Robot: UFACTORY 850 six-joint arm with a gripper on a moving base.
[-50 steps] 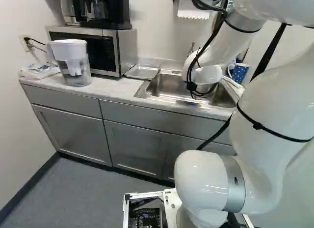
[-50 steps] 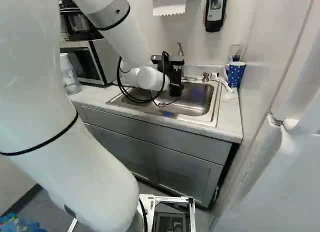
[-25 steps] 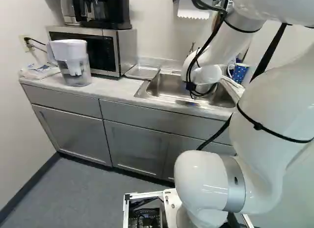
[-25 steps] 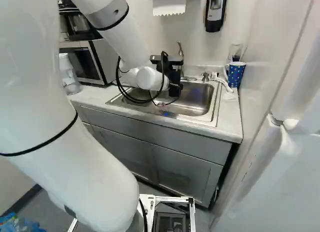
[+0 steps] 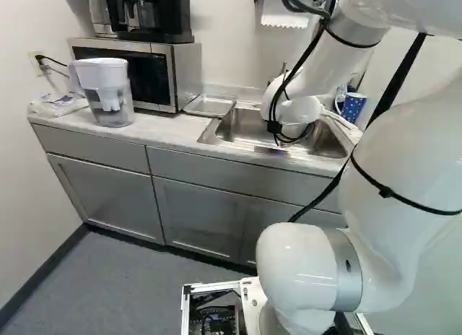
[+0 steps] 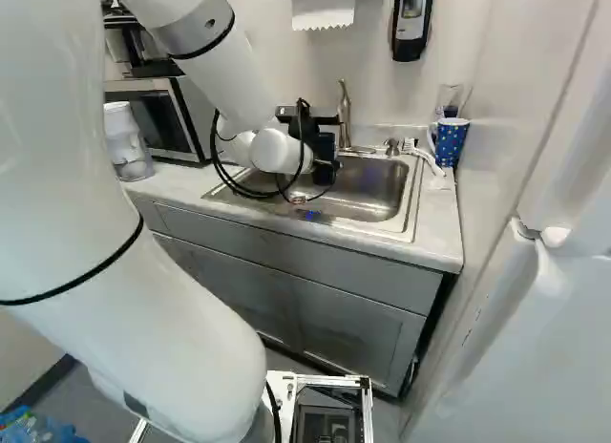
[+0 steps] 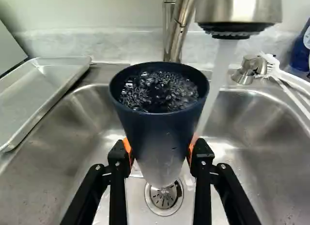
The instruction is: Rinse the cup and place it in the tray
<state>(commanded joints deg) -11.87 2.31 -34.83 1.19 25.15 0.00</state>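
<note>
In the left base view, the arm (image 5: 390, 227) is seen reaching over the sink (image 5: 245, 124), and its far end is hidden behind its own wrist. A shallow metal tray (image 5: 209, 105) is set on the counter (image 5: 167, 131), between the sink and the microwave (image 5: 186, 71). A coffee maker (image 5: 162, 17) is carried on top of the microwave, and a water pitcher (image 5: 112, 97) is stood in front of it.

In the right base view, the dark tool (image 6: 309, 136) is held over the sink, near the faucet (image 6: 345, 114). A dotted blue mug (image 6: 452, 142) is placed at the sink's far corner, with a white brush (image 6: 422, 157) laid close by.

In the wrist view, a dark blue cup (image 7: 160, 133) is gripped between the tool's two fingers, which are kept apart by its width, with an orange pad (image 7: 192, 150) pressed to each side. The cup is held upright above the drain (image 7: 163, 198) and clear of the tray. Bubbling water (image 7: 160, 91) is seen inside it, close to the rim. A stream (image 7: 220, 65) is poured from the faucet just beside the rim, on the side away from the tray; whether the rim is touched by it cannot be told.
</note>
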